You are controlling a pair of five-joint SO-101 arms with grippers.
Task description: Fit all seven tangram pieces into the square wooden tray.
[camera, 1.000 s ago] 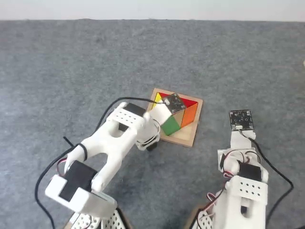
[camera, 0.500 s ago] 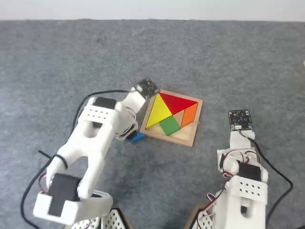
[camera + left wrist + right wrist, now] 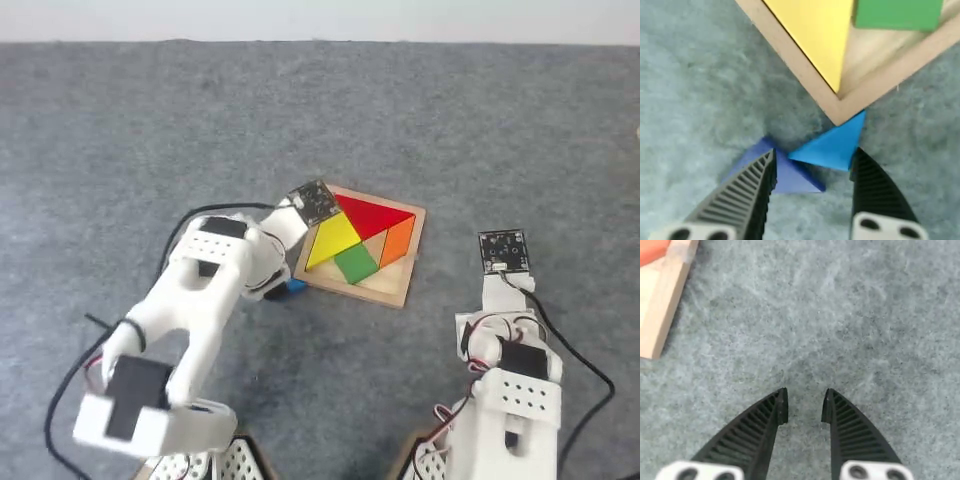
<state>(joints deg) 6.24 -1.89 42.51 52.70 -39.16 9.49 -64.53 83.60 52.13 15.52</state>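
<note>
- Tray (image 3: 396, 293) on the grey mat (image 3: 150, 130) holds a yellow triangle (image 3: 335, 240), a red triangle (image 3: 375, 214) and a green piece (image 3: 355, 264).
- Light blue triangle (image 3: 832, 145) and darker blue piece (image 3: 787, 176) lie outside, at its corner.
- Left gripper (image 3: 814, 157) is spread around the light blue triangle; right gripper (image 3: 804, 407), slightly spread, hangs above the mat.

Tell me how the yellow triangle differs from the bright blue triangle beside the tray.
The yellow triangle lies inside the wooden tray; the bright blue triangle lies outside it on the grey mat, at the tray's corner. The yellow one looks larger than the blue one. The blue one sits between the fingers of the open left end effector; the yellow one does not. Both are flat triangles.
</note>
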